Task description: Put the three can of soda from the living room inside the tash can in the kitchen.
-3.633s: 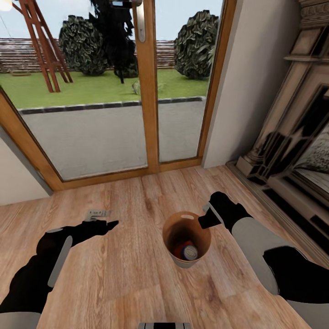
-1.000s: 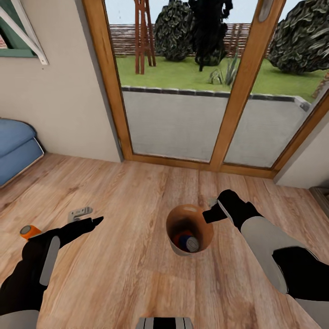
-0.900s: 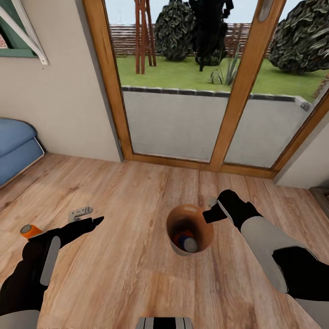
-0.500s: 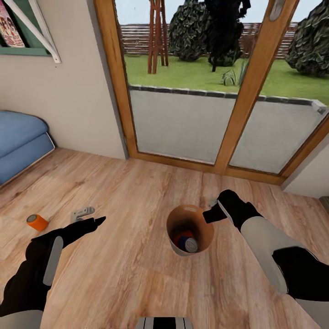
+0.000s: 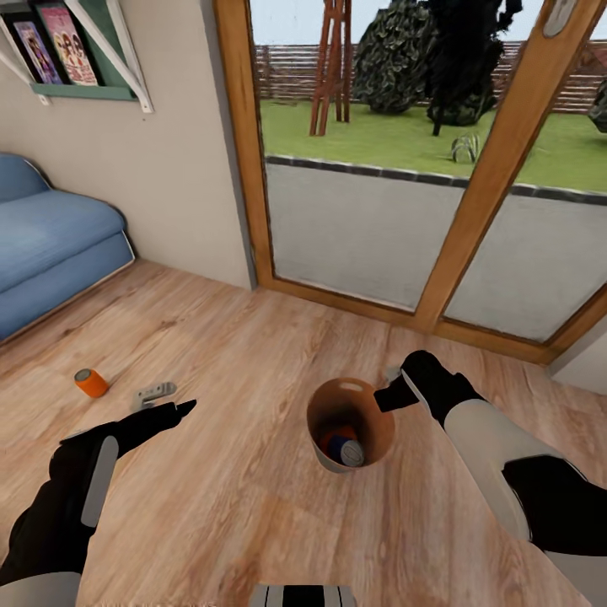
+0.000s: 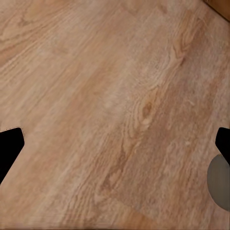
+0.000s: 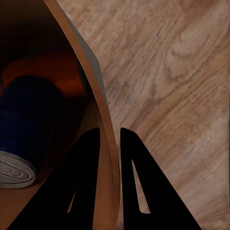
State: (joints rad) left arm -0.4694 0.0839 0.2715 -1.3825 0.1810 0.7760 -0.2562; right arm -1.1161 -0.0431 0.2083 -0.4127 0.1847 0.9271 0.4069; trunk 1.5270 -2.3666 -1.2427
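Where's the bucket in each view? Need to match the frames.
Head view: bucket low, just right of centre, on the wood floor, rim pinched by the right gripper.
Left wrist view: I can't find it; floor boards between the open fingertips.
Right wrist view: its wall runs between the two fingers; blue can inside.
Shared landmark: the wood floor.
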